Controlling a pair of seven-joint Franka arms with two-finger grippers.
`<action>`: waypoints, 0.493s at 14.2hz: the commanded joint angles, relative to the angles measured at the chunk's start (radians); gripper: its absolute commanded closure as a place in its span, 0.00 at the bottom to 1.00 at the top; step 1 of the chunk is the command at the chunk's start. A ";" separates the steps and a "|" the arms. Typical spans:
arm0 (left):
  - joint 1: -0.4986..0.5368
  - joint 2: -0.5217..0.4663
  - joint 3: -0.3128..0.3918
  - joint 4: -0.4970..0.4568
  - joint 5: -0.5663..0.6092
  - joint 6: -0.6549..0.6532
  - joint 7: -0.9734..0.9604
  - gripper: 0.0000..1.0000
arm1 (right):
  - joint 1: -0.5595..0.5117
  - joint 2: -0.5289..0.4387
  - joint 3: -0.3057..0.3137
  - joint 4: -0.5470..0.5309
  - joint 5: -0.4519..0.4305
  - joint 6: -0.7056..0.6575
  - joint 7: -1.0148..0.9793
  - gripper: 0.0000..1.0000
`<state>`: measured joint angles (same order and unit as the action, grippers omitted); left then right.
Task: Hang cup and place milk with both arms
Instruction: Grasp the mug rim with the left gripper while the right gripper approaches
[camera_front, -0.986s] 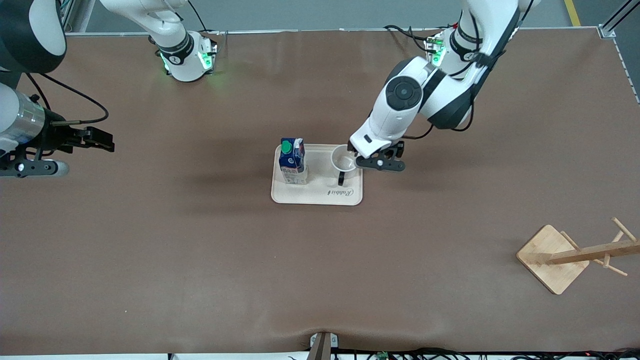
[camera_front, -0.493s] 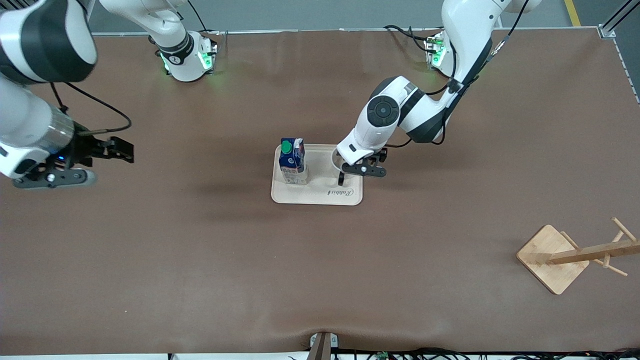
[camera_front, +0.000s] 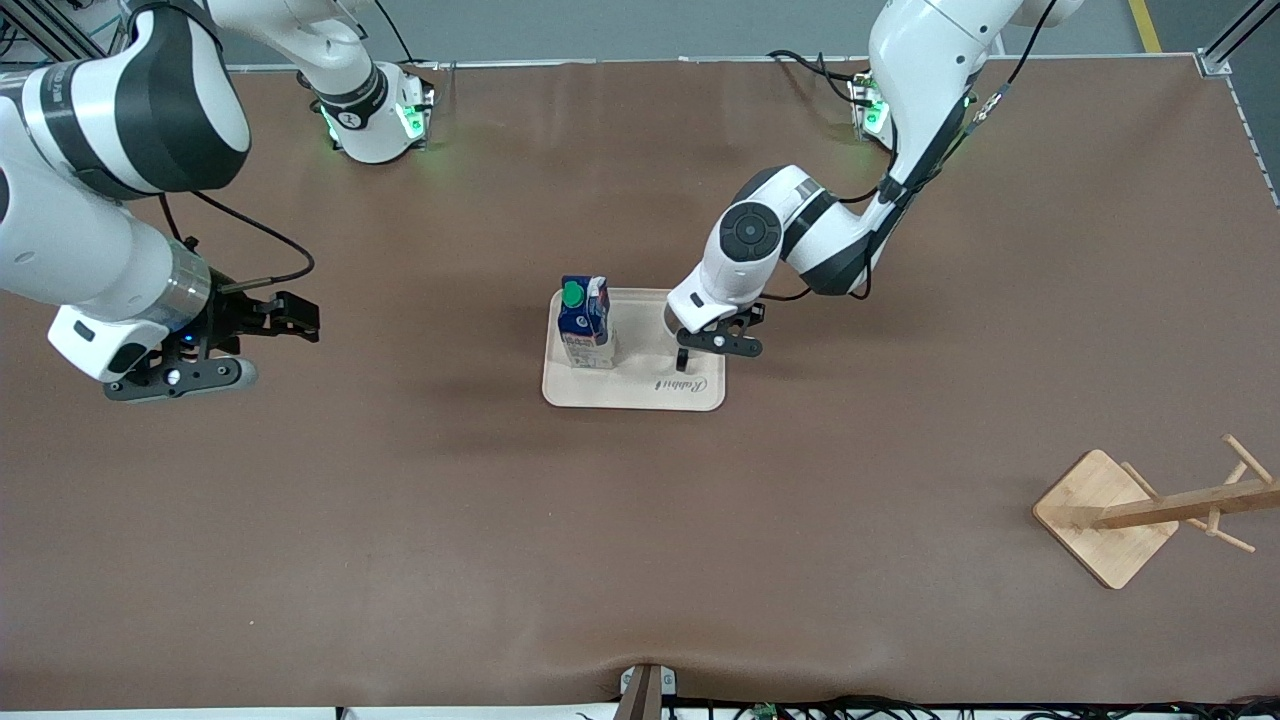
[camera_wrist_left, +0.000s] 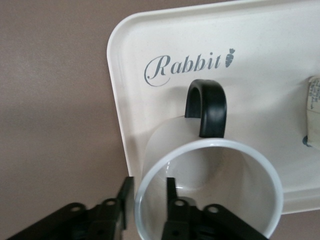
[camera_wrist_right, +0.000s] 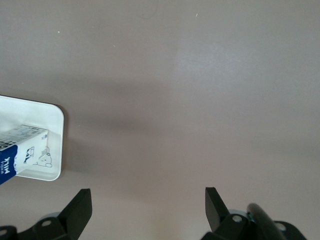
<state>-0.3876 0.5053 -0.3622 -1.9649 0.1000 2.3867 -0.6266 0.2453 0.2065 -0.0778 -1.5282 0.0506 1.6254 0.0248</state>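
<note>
The white cup (camera_wrist_left: 210, 185) stands upright on the cream tray (camera_front: 640, 385), its black handle (camera_wrist_left: 207, 107) toward the front camera. My left gripper (camera_front: 703, 338) is down over the cup and hides most of it in the front view. In the left wrist view this gripper (camera_wrist_left: 147, 192) is open, one finger inside the rim and one outside, with small gaps to the wall. The milk (camera_front: 585, 322) stands upright on the tray at the right arm's end. My right gripper (camera_front: 295, 325) is open and empty over bare table, toward the right arm's end from the tray. In the right wrist view it (camera_wrist_right: 147, 205) faces mostly bare table, with the milk (camera_wrist_right: 20, 150) at the left edge.
A wooden cup rack (camera_front: 1150, 510) with pegs stands on its square base near the front camera at the left arm's end of the table. The tray (camera_wrist_left: 280, 60) carries the word "Rabbit". Brown table lies all round the tray.
My left gripper has moved onto the cup, its fingers now astride the rim. My right arm has swung in over the table toward the tray.
</note>
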 joint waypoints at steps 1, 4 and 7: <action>-0.011 0.001 0.002 0.009 0.029 0.008 -0.045 0.96 | 0.032 0.011 -0.007 0.017 0.078 -0.002 0.090 0.00; -0.028 -0.013 0.006 0.012 0.030 0.005 -0.044 1.00 | 0.070 0.033 -0.007 0.017 0.184 0.002 0.197 0.00; -0.007 -0.092 0.009 0.014 0.030 -0.017 -0.041 1.00 | 0.146 0.048 -0.008 0.017 0.186 0.039 0.317 0.00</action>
<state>-0.3981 0.4896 -0.3603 -1.9442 0.1015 2.3920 -0.6400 0.3428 0.2351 -0.0761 -1.5284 0.2184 1.6497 0.2548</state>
